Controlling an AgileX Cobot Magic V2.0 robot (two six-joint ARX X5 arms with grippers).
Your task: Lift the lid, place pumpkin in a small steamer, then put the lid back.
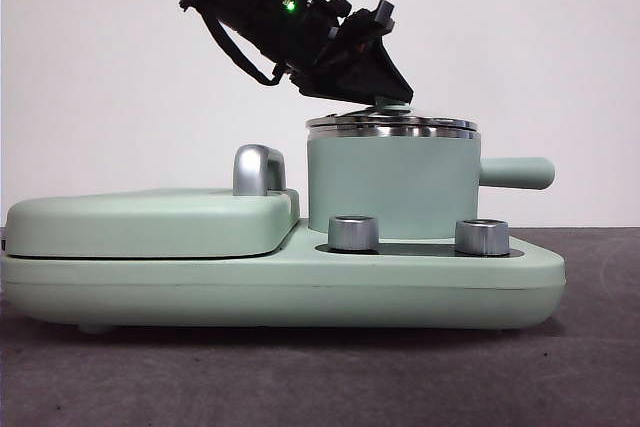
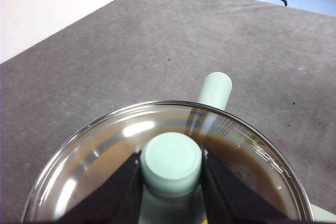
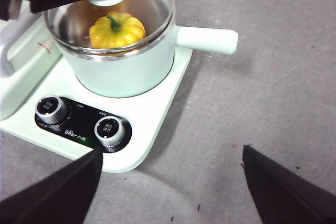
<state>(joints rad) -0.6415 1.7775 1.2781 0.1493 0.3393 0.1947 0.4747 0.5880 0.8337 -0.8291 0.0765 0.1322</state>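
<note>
The mint-green small steamer [image 1: 390,187] stands on the base unit, its side handle pointing right. The glass lid [image 1: 390,125] sits on the steamer's rim. My left gripper [image 1: 385,97] comes in from the upper left, and its jaws press both sides of the lid's mint-green knob [image 2: 171,158]. In the right wrist view the yellow-orange pumpkin [image 3: 116,30] lies inside the steamer [image 3: 131,69], under the lid [image 3: 142,3]. My right gripper [image 3: 171,149] is open and empty, above the table beside the base unit's control panel.
The flat mint-green griddle cover [image 1: 150,222] with a steel handle [image 1: 258,169] lies to the left of the steamer. Two steel dials [image 1: 353,232] [image 1: 481,236] stand on the base in front of the steamer. Grey table [image 3: 262,77] surrounds the unit.
</note>
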